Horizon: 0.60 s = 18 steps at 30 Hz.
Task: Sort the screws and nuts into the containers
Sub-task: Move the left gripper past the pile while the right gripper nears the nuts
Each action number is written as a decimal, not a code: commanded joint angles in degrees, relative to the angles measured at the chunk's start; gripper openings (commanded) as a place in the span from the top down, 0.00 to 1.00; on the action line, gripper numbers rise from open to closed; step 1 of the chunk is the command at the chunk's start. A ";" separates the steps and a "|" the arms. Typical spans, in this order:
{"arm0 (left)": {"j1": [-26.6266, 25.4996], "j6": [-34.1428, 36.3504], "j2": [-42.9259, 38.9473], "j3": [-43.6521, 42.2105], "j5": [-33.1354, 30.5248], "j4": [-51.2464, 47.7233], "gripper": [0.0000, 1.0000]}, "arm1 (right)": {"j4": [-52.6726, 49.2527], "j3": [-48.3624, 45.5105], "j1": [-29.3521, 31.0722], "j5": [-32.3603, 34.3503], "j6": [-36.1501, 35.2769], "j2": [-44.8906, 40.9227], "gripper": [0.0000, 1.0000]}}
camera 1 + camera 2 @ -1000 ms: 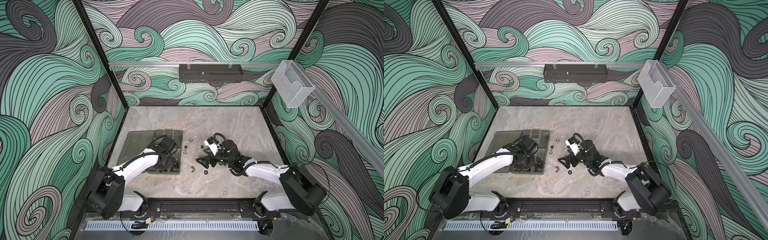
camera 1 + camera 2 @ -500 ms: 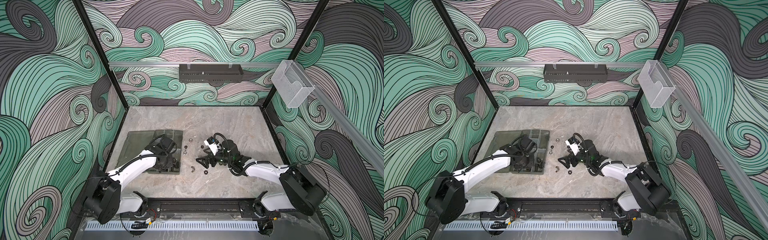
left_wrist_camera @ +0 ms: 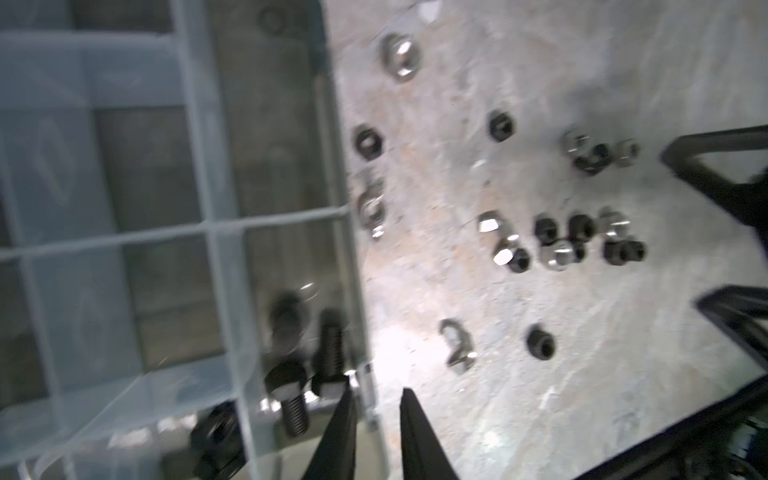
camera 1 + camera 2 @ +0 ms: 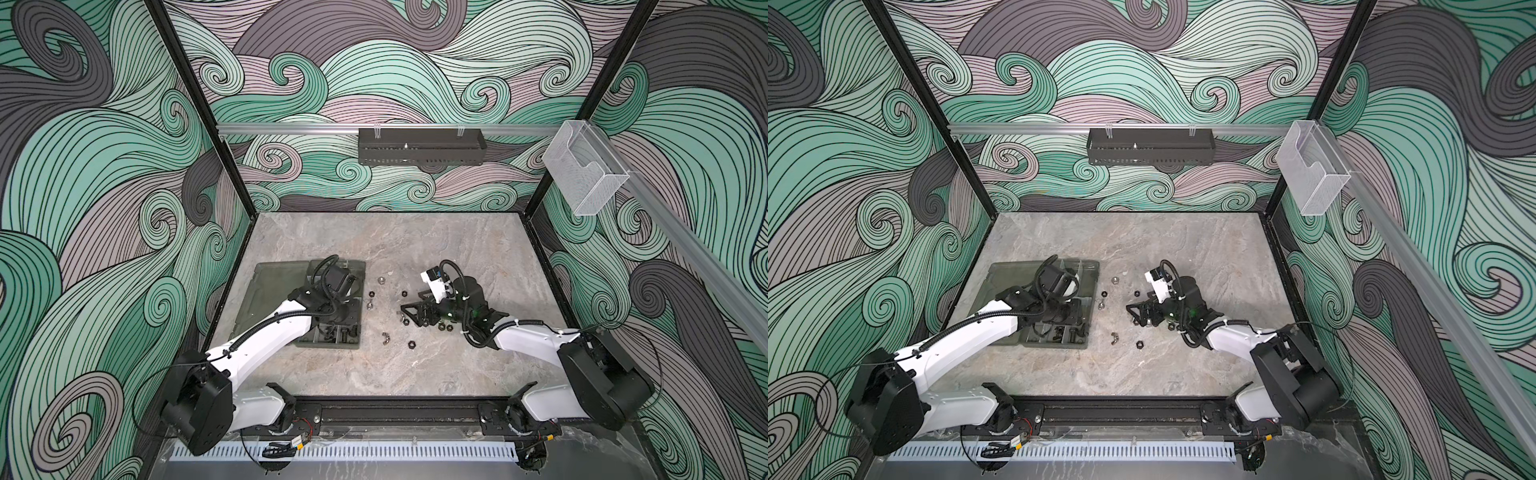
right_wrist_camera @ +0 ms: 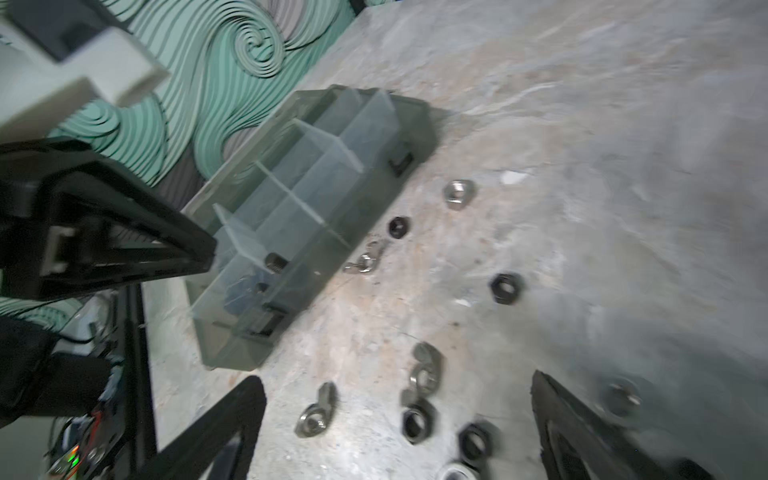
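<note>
**LEFT PINCER EASED APART AT BOX EDGE**

Since a second ago the left gripper (image 3: 376,388) has parted slightly. Its tips now stand narrowly apart, empty, above the wall of the translucent grey-green plastic organizer box (image 4: 266,299).

The right gripper (image 5: 395,380) is unchanged, spread wide and low over the loose hex nuts (image 3: 559,254).

Count:
- About nineteen nuts, three of them winged, on the grey marbled tabletop (image 4: 395,365); blur prevents an exact figure.
- At least three short black hex-head screws (image 3: 332,345) in one corner compartment (image 3: 282,257).

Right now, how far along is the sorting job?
Done: a few short black hex-head bolts lie in the translucent grey-green organizer box. In hand: nothing; left gripper and right gripper are open, empty. Left: many black and silver nuts on the grey stone-look table.
</note>
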 commanded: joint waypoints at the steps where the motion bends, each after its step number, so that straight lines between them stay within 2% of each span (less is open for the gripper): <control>1: -3.45 6.68 9.25 8.00 6.40 7.79 0.77 | -0.16 -4.41 -5.01 9.39 6.02 -5.30 0.01; 4: -6.31 12.38 18.70 15.41 10.80 9.48 0.74 | -1.71 -7.14 -8.41 13.39 8.39 -8.92 0.01; 6: -7.58 16.01 23.77 18.02 13.60 12.67 0.71 | -2.22 -7.96 -10.40 13.11 9.46 -10.47 0.01; 12: -8.83 20.22 31.77 21.16 20.09 25.00 0.60 | -4.51 -9.22 -12.22 14.03 10.48 -13.95 0.01; 18: -9.40 26.69 38.90 27.33 22.80 22.99 0.61 | -8.42 -10.84 -13.04 11.89 9.38 -18.94 0.01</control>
